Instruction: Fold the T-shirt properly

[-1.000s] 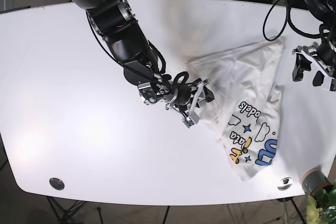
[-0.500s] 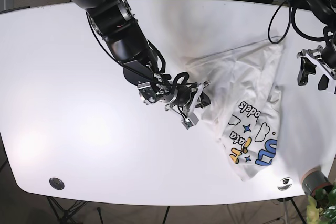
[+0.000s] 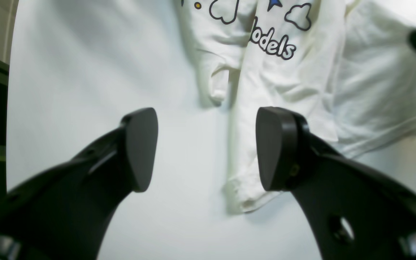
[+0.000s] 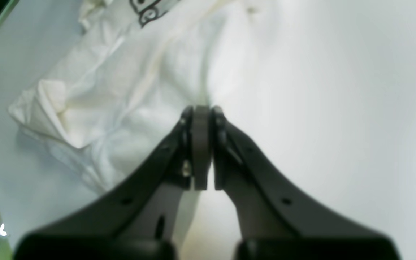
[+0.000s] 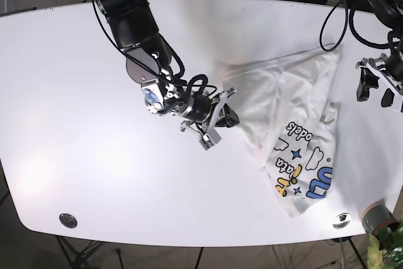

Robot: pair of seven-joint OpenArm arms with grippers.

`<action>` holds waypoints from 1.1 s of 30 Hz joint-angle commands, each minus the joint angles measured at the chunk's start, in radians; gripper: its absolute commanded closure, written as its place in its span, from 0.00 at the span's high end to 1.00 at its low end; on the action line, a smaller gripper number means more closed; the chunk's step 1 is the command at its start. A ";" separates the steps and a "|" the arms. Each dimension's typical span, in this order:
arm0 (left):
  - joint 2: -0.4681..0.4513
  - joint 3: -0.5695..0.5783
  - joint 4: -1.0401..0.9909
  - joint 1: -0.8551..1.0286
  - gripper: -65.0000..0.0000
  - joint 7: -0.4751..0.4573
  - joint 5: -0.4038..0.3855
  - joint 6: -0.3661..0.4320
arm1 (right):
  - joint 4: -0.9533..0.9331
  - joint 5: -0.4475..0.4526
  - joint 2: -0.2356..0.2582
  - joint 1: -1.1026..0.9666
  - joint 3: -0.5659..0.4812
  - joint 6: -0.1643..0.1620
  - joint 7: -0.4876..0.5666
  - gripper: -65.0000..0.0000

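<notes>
The white T-shirt (image 5: 296, 124) lies crumpled on the counter (image 5: 75, 92). The right hand (image 5: 220, 118) sits at the shirt's edge, its fingers pressed together with nothing between them. The left hand (image 5: 378, 89) hovers just beside the shirt's opposite edge, fingers apart and empty.

From my right wrist view the T-shirt (image 4: 121, 97) is soft with blur, its print cut off at the top edge; the right gripper (image 4: 202, 119) hides the cloth edge behind it; in my base view the left gripper (image 5: 378, 89) runs off the right edge; the printed word (image 3: 271, 43) loses its first letter in a fold.
</notes>
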 commanded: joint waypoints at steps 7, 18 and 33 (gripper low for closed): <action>-0.033 0.002 0.014 -0.009 0.61 -0.014 -0.012 -0.001 | 0.243 0.015 0.050 -0.084 0.036 0.010 -0.057 0.02; -0.033 0.002 0.014 -0.011 0.61 -0.014 -0.012 -0.001 | 0.185 0.013 0.004 -0.027 -0.003 0.010 -0.071 0.26; -0.039 -0.004 0.015 0.001 0.61 -0.020 0.183 -0.001 | -0.090 0.012 -0.039 0.182 -0.405 0.010 -0.013 0.90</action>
